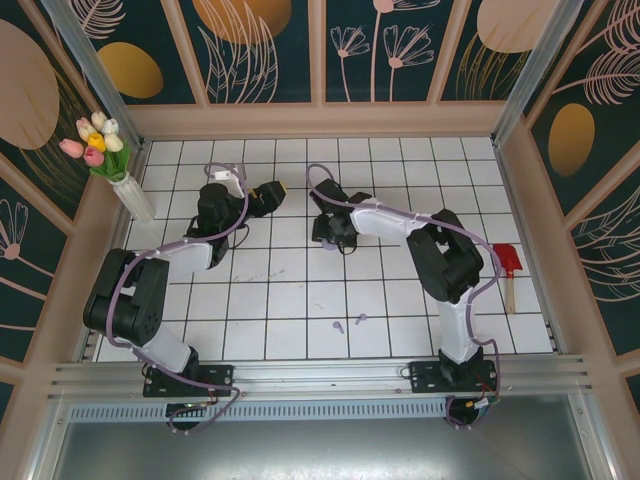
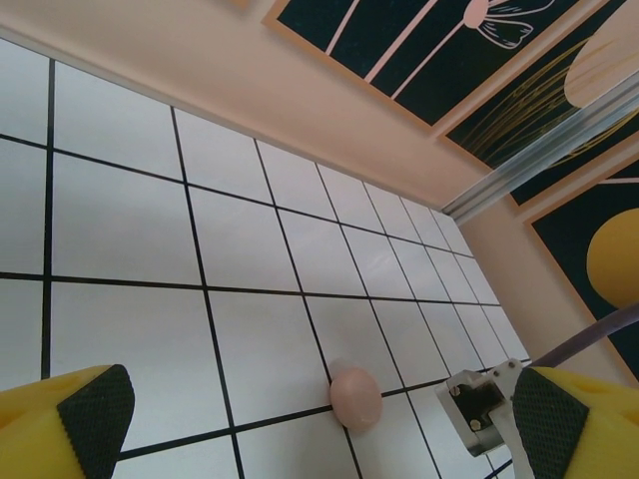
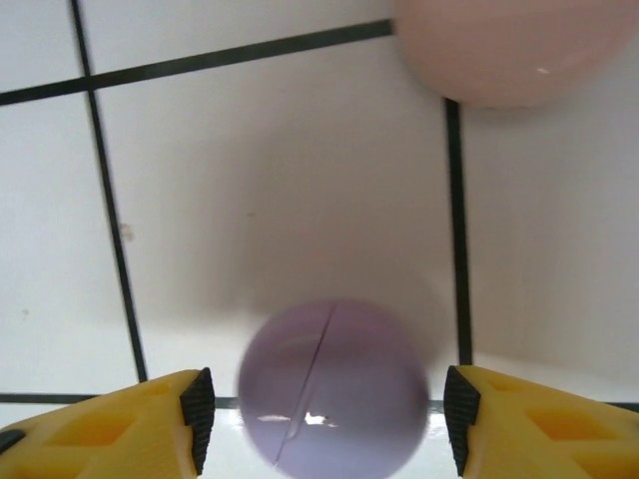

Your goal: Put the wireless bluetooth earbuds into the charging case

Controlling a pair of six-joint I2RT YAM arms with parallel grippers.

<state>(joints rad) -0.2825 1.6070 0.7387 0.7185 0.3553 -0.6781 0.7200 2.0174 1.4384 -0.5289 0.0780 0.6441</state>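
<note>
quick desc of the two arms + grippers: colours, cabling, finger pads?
The left arm and right arm match: white links, black joint housings. A lilac cable runs along each. The left gripper and right gripper have yellow fingers faced with black textured pads. No legible markings.

Surface finishes at the tiled table.
Purple case: smooth glossy plastic with a bright highlight; pink case: smooth, softer sheen; right gripper: yellow moulded plastic, pads black and finely textured; table: smooth white.
</note>
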